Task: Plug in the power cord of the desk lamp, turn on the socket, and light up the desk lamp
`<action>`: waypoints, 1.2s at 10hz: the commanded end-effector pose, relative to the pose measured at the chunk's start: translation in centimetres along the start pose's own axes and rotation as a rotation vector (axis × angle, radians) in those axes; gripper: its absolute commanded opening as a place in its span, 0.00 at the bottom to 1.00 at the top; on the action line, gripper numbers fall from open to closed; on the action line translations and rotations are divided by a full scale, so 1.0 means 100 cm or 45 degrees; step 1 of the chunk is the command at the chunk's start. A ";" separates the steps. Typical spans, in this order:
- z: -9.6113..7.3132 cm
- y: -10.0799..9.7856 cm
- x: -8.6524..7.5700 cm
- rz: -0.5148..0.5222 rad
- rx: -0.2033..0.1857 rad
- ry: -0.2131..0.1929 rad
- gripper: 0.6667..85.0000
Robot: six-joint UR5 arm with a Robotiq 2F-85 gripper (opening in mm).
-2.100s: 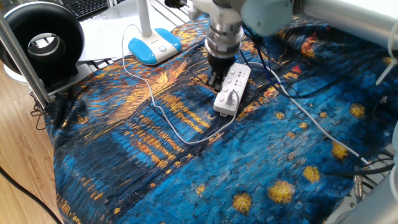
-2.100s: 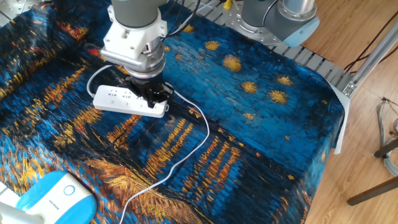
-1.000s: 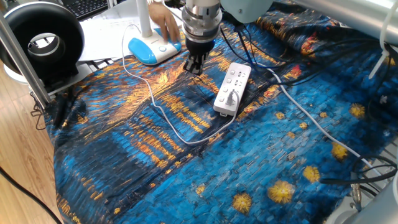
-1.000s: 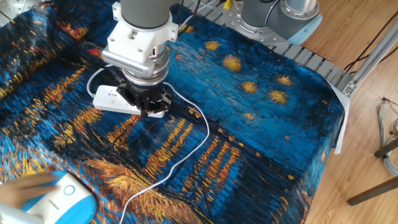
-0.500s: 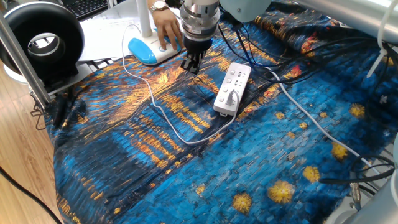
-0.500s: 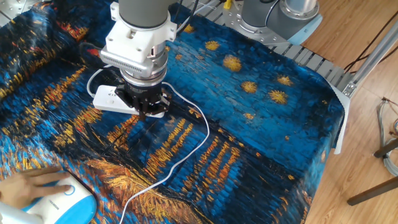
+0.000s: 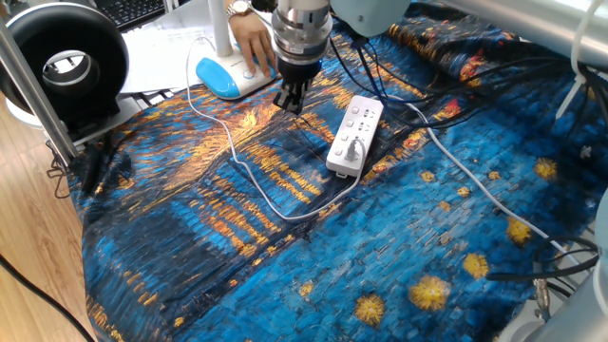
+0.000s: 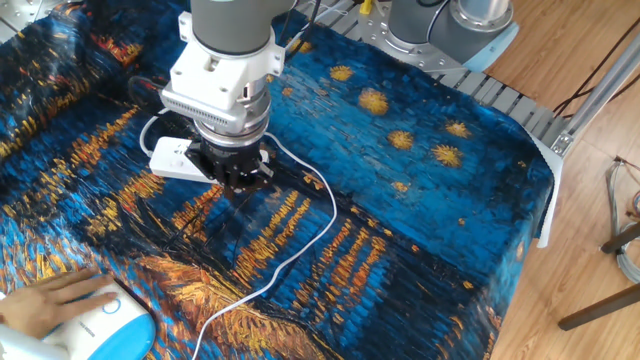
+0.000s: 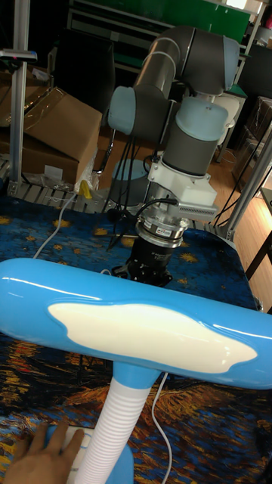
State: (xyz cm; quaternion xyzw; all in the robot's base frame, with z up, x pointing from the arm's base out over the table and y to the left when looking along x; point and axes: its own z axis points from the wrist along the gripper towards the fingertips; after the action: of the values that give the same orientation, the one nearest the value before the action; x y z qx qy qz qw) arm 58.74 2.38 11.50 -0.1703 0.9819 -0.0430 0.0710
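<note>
The socket [image 7: 355,135] lies on the painted blue cloth, with the small white plug [image 7: 351,150] of the power cord [image 7: 235,157] seated in its near end. My gripper [image 7: 290,100] hangs well above the cloth between the socket and the desk lamp [image 7: 231,75], fingers together and holding nothing. A person's hand [image 7: 251,42] rests on the lamp's blue-and-white base. From the other side, my gripper [image 8: 235,180] hides much of the socket [image 8: 168,155], and the hand [image 8: 55,298] touches the base [image 8: 105,325]. The lamp head [image 9: 143,329] fills the tall view; no clear glow shows.
A black ring-shaped device [image 7: 65,63] stands at the back left beside a metal post [image 7: 28,81]. The socket's thick white cable [image 7: 475,180] and black cables [image 7: 446,100] run off to the right. Cardboard boxes [image 9: 53,128] sit behind the table.
My gripper has left the socket and moved toward the lamp base, drifting only slightly in the last half second. A person's hand came in and settled on the lamp base.
</note>
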 end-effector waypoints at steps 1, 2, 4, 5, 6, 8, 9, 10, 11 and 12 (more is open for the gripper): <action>-0.002 0.000 -0.002 0.019 -0.001 -0.009 0.01; -0.002 -0.003 -0.002 0.023 0.010 -0.013 0.01; -0.003 -0.012 0.000 0.028 -0.005 -0.023 0.01; -0.004 -0.016 0.007 0.018 -0.020 -0.001 0.01; -0.003 -0.019 0.013 0.048 -0.030 0.004 0.01; 0.006 -0.045 0.035 0.143 0.008 0.032 0.01; 0.012 -0.044 0.038 0.241 -0.043 0.015 0.01; 0.019 -0.043 0.043 0.366 -0.070 0.017 0.01; 0.026 -0.048 0.047 0.417 -0.069 0.006 0.01; 0.029 -0.042 0.054 0.386 -0.065 0.044 0.01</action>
State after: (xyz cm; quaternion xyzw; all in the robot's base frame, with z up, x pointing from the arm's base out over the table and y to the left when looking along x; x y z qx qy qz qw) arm 56.64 -2.94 9.66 -0.0633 0.9957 -0.0232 0.0637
